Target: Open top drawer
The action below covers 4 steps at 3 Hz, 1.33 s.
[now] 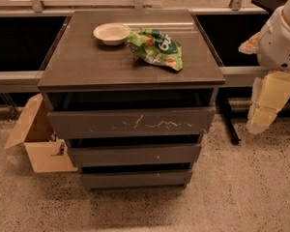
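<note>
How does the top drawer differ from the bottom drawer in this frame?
The top drawer has a taller front than the bottom drawer. The top drawer bears pale scratches near its centre; the bottom drawer shows none. Both are dark grey and handleless. The end effector hangs right of the cabinet, touching neither drawer.

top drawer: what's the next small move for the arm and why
Probably swing the gripper across toward the top drawer. It hangs to the right of the cabinet, apart from the drawer, whose scratched front has no handle; the dark gap above it looks like the place to hook and pull.
</note>
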Available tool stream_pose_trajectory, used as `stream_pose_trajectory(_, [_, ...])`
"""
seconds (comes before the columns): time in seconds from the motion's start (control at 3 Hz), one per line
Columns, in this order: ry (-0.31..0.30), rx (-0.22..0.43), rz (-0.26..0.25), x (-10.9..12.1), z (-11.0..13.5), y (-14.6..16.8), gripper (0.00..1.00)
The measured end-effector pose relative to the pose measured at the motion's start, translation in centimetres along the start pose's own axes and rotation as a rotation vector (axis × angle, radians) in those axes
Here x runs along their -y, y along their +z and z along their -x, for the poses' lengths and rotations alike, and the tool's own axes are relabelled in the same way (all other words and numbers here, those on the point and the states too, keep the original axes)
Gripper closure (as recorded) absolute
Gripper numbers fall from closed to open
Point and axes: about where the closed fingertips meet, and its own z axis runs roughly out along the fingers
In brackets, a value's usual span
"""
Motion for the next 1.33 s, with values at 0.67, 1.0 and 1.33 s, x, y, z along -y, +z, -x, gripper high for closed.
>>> stream_pose_trajectory(0.67, [-0.035,0.071,0.017,0.1,-0.1,2.9,0.00])
stream_pose_trajectory(1.0, [-0.043,0.126,0.043,0.0,-0.2,5.1,0.00])
stream_pose_trajectory(1.33, [-0.038,0.182,0.079,-0.1,-0.6,8.2,0.00])
